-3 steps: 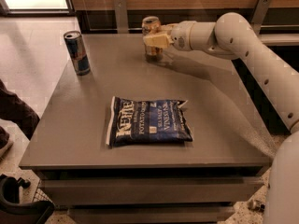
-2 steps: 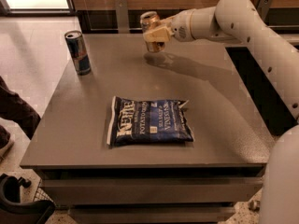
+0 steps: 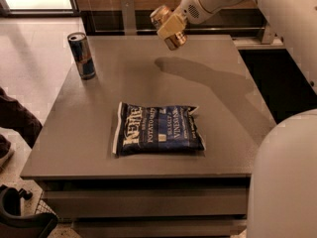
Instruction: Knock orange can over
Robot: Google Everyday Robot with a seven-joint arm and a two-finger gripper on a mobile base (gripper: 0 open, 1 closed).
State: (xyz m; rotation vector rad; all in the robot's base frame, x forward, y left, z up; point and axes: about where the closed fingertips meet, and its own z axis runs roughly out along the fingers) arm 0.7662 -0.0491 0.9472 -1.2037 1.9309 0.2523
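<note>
Matte grey table (image 3: 94, 118), tool (image 3: 171, 29) clenched round metallic orange can (image 3: 159, 17) (tilted, aloft), crinkly chip bag (image 3: 158, 129).

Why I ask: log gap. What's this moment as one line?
end effector: grips tilted orange can above far edge of table; Red Bull can: upright, left; Kettle chips bag: flat, centre

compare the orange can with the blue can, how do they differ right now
Pose: the orange can is tilted; the blue can stands upright. Support: the orange can is held off the table in the gripper near the far edge; the blue can rests free on the table's left side. Shape: the orange can looks shorter, the blue can taller and slimmer. Both are drink cans.
</note>
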